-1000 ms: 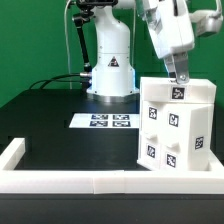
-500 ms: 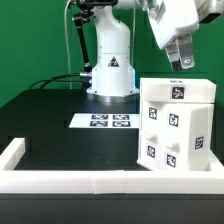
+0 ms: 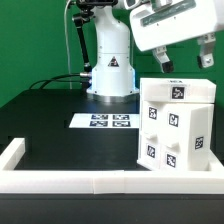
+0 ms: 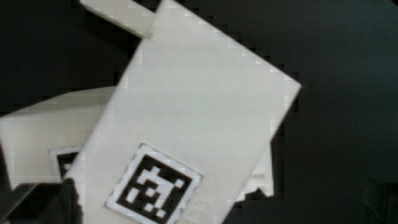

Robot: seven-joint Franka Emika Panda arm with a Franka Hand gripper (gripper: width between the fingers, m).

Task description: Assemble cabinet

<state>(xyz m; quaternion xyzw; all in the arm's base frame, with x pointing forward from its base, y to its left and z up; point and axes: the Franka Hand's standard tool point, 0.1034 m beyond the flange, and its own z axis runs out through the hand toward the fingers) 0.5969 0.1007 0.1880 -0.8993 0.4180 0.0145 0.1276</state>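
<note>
Now the cabinet (image 3: 177, 125) stands below the open-jawed gripper (image 3: 186, 62).

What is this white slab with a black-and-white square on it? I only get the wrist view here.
Observer: Part of the cabinet, a white box standing upright on the black table, toward the exterior view's right.
Operator: Is the claw holding it?
Observer: No. The gripper hangs above it, fingers spread, nothing between them.
Operator: Anything else on that table?
Observer: A flat marker board lies in front of the arm's base.
</note>
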